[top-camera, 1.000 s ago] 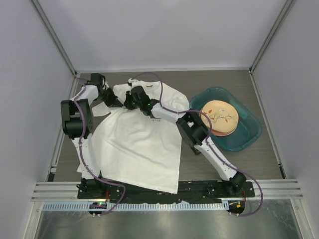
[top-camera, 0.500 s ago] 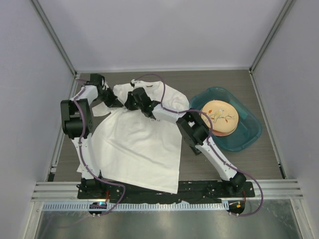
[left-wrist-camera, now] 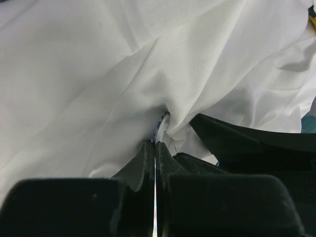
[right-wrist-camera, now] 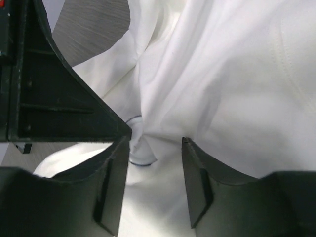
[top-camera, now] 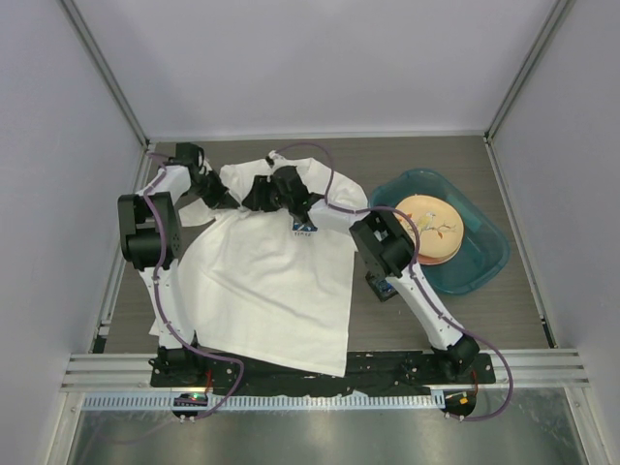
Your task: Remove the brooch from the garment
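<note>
The garment (top-camera: 262, 286), a white T-shirt, lies spread on the table with its blue-and-white flower print (top-camera: 303, 228) showing on the chest. Near the collar my left gripper (top-camera: 235, 201) is shut, pinching a gathered fold of the cloth (left-wrist-camera: 148, 98). Right at its tips a small round blue-rimmed edge, the brooch (left-wrist-camera: 160, 124), peeks out of the folds. From the right wrist the brooch (right-wrist-camera: 141, 162) shows as a small disc mostly wrapped in cloth. My right gripper (right-wrist-camera: 153, 144) stands open around that bunched cloth, one finger beside the disc and nothing clamped.
A teal basin (top-camera: 487, 263) holding a cream plate (top-camera: 426, 228) with a printed pattern sits at the right of the table. Bare wood table (top-camera: 407, 155) shows beyond the shirt. The two arms meet closely over the collar area.
My right gripper has opened and let go of the cloth, and its wrist has shifted right, uncovering the flower print. The left gripper has stayed shut in place.
</note>
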You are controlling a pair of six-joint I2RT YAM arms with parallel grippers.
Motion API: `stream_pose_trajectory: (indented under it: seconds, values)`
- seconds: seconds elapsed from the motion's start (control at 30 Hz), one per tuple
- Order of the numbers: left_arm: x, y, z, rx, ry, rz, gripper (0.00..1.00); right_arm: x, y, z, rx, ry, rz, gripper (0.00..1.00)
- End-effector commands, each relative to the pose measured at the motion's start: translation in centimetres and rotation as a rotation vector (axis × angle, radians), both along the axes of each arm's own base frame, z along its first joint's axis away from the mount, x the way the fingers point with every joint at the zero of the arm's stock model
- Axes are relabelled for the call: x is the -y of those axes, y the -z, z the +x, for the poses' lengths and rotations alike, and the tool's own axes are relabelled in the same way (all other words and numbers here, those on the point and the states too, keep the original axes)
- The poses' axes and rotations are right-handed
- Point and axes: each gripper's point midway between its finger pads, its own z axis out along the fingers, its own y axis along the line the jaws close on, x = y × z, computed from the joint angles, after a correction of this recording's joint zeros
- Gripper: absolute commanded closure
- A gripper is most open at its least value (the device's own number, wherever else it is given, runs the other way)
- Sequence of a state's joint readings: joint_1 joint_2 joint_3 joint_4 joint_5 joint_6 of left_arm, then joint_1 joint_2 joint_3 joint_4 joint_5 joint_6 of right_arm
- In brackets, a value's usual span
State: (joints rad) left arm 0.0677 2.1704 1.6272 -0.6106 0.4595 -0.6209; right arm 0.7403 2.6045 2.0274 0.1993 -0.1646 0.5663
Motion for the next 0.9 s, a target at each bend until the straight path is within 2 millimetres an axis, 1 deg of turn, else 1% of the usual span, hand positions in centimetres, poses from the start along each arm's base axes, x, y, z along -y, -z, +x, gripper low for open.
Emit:
stream_pose_trajectory:
  seconds: [0.0,0.03,0.07,0.1,0.13,0.2,0.27,0.33,0.47,0.53,0.57,0.63,0.67,0.7,0.73,0.83,0.87]
  values:
    - [-1.1,-1.6,1.0,0.041,-0.025,0.078,1.0,0.9,-2.0,-1.5,-0.009,-0.078,0.043,0.45]
    - [-1.2,-1.3,0.8,0.021,-0.033,0.09,1.0,1.1,-1.5,-1.9,-0.002,-0.094,0.032,0.44]
    - [-1.1,-1.4,0.7,0.014,-0.036,0.086,1.0,1.0,-2.9,-1.9,0.042,-0.106,0.054,0.42]
    - [-1.1,-1.5,0.7,0.007,-0.044,0.078,1.0,1.0,-3.2,-2.2,0.061,-0.123,0.061,0.39]
    - [-0.8,-1.6,0.6,0.007,-0.045,0.061,1.0,1.3,-2.7,-2.6,0.082,-0.136,0.045,0.39]
    - [-0.6,-1.8,0.7,0.006,-0.053,0.048,1.0,1.3,-4.1,-2.5,0.15,-0.141,0.05,0.38]
    - [-0.5,-2.4,0.7,0.014,-0.057,0.043,1.0,1.6,-4.3,-2.0,0.207,-0.13,0.007,0.38]
    - [-0.5,-2.7,0.6,0.018,-0.062,0.041,1.0,1.5,-5.0,-1.5,0.247,-0.122,-0.014,0.39]
    - [-0.5,-3.2,0.6,0.026,-0.08,0.033,1.0,1.2,-5.3,-0.9,0.344,-0.136,-0.113,0.43]
    - [-0.3,-3.4,0.5,0.018,-0.09,0.02,1.0,0.7,-5.2,-1.4,0.382,-0.148,-0.155,0.48]
    - [-0.2,-3.2,0.5,0.011,-0.093,0.015,1.0,0.8,-5.3,-1.3,0.401,-0.134,-0.175,0.49]
    - [-0.1,-3.4,0.4,0.001,-0.107,-0.002,1.0,0.0,-5.4,-2.0,0.455,-0.163,-0.21,0.54]
    - [0.0,-3.2,0.3,-0.006,-0.11,-0.006,1.0,0.0,-5.4,-2.0,0.478,-0.156,-0.232,0.55]
    - [0.0,-3.4,0.3,-0.005,-0.115,-0.008,1.0,-0.6,-5.4,-2.7,0.514,-0.179,-0.258,0.56]
    - [0.0,-3.4,0.3,-0.007,-0.118,-0.007,1.0,-1.0,-5.4,-2.8,0.525,-0.183,-0.263,0.57]
    - [0.0,-3.5,0.1,-0.01,-0.126,-0.013,1.0,-1.4,-5.6,-2.7,0.571,-0.176,-0.296,0.57]
    - [0.1,-3.4,0.1,-0.015,-0.13,-0.012,1.0,-1.4,-5.3,-2.6,0.568,-0.175,-0.298,0.57]
